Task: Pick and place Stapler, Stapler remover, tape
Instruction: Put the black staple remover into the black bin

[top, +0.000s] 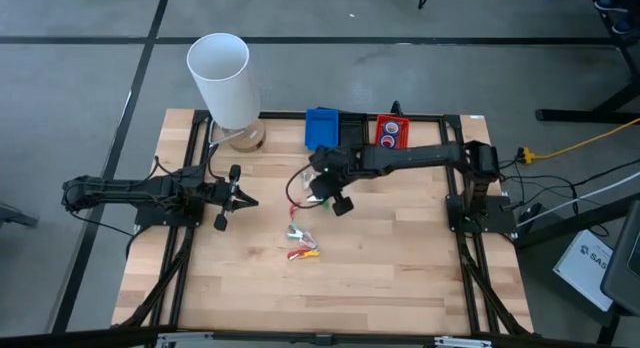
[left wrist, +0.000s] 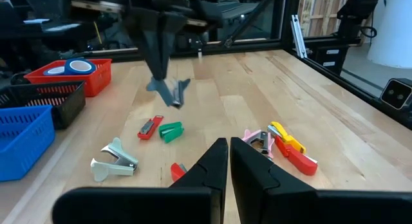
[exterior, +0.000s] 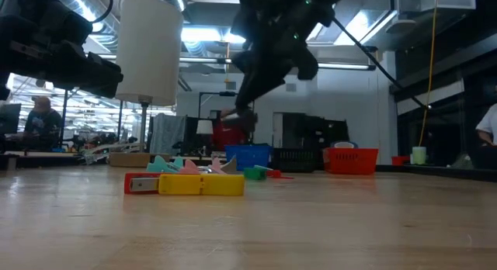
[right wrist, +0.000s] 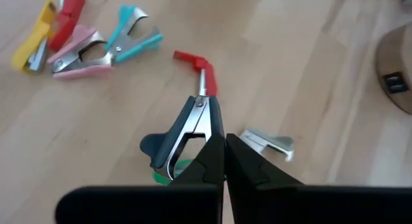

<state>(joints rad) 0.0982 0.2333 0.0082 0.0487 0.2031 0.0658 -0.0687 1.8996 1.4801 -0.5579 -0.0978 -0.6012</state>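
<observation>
My right gripper hangs over the table's middle, shut on a dark blue-grey staple remover, which also shows in the left wrist view. My left gripper waits shut near the left edge. Lying flat on the wood are a yellow stapler, three red staplers, a pink remover, a teal remover and a silvery remover. The tape rolls lie in the red basket. My right gripper pinches one arm of the staple remover, a dark blue-grey arm, between its two fingers. The fingers come from above, pointing down. The remover hangs clear of the table with its hinge end lowest and its other arm spread to the side.
At the far edge stand a blue basket, a black basket and the red basket. A tall white cylinder stands on a round base at the far left corner. A small green piece lies below the right gripper. Bare wood spreads toward the near edge.
</observation>
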